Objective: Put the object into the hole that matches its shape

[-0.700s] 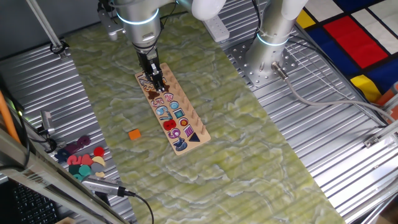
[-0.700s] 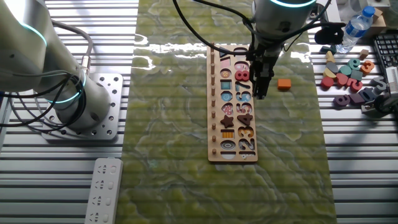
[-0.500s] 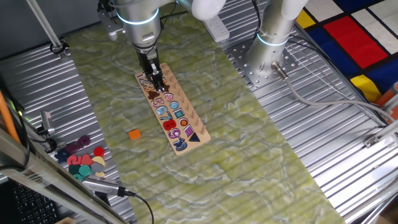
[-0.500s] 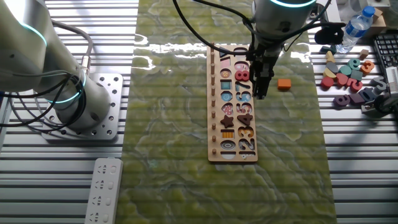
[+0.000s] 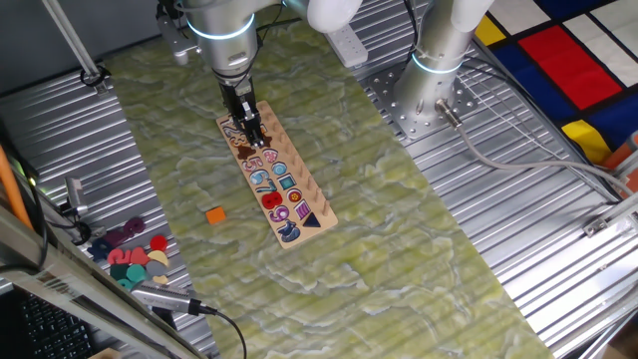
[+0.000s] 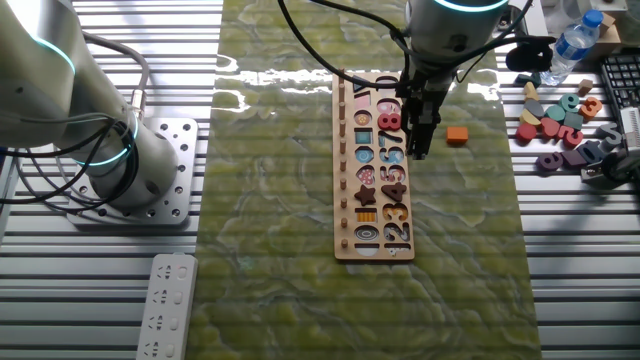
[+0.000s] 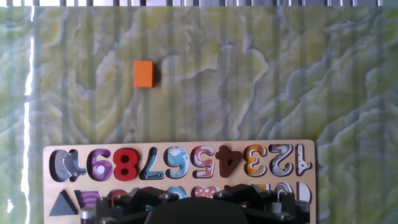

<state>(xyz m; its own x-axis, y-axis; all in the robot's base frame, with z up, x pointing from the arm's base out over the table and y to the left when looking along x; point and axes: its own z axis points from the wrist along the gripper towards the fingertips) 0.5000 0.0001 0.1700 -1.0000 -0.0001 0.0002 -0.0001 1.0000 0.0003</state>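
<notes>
hovering over the board (image 6: 372, 170), gripper (image 6: 420, 152) (orange piece (image 7: 143, 73) apart).

- A robotics lab: ribbed metal bench (image 5: 518, 249) under a green mat (image 6: 280, 250).
- A second arm's base (image 6: 150, 170) bolted at 9 o'clock.
- Keyboard (image 6: 620, 85) and water bottle (image 6: 578, 40) at 2 o'clock.

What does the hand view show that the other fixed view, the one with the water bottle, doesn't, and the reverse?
Only the hand view: the numbers' painted patterns up close; its tool shows at the bottom edge.
Only that fixed view: the loose pieces, a water bottle, a power strip.
Both: the orange piece lying on the green mat, apart from the board.
</notes>
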